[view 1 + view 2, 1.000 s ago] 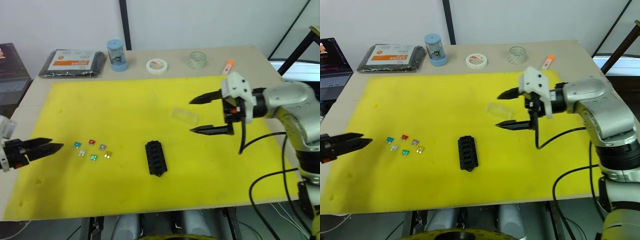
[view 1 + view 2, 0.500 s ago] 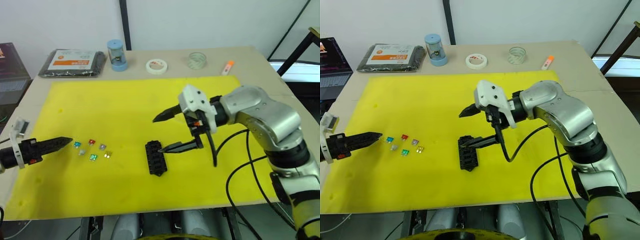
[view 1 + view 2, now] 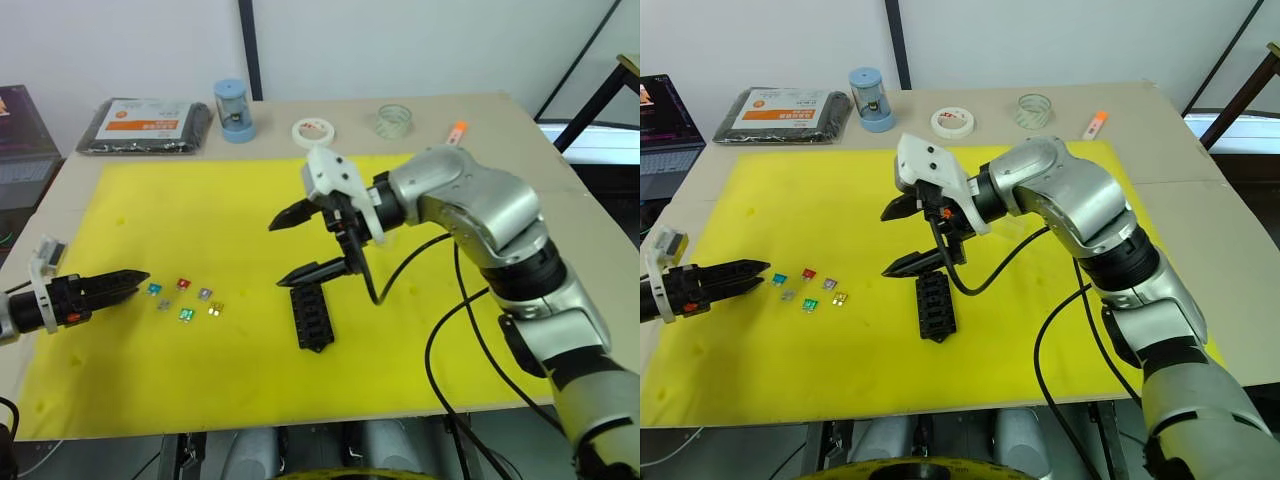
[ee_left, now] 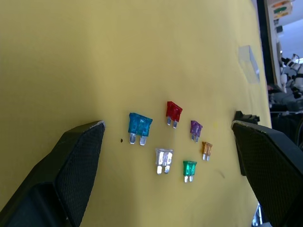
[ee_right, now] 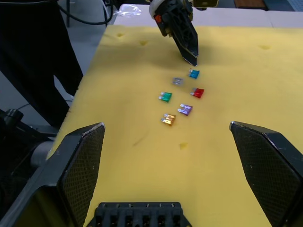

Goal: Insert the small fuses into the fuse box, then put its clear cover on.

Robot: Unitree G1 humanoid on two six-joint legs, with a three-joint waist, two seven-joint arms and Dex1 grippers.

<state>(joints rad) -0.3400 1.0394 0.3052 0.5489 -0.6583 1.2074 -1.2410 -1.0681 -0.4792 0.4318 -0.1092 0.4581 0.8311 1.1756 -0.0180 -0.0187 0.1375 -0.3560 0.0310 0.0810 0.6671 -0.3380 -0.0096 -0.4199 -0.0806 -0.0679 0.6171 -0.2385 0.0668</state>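
Note:
Several small fuses (image 3: 186,299) lie in a loose cluster on the yellow mat's left part: teal (image 4: 140,125), red (image 4: 173,111), purple (image 4: 196,128), white (image 4: 164,158), green (image 4: 189,168) and yellow (image 4: 206,148). The black fuse box (image 3: 312,317) lies to their right, its slots empty. My left gripper (image 3: 143,278) is open, low and just left of the teal fuse. My right gripper (image 3: 277,254) is open and empty above the box's far end, pointing at the fuses. The clear cover (image 4: 249,64) lies farther back on the mat.
Along the table's back edge stand a black packet with an orange label (image 3: 145,125), a blue cylinder (image 3: 232,110), a white tape roll (image 3: 313,132), a clear tape roll (image 3: 394,120) and an orange-tipped marker (image 3: 457,130). The yellow mat (image 3: 200,210) covers most of the table.
My right gripper has swung left, from beside the clear cover to above the fuse box's far end, staying open. My left gripper has edged right, closer to the fuses.

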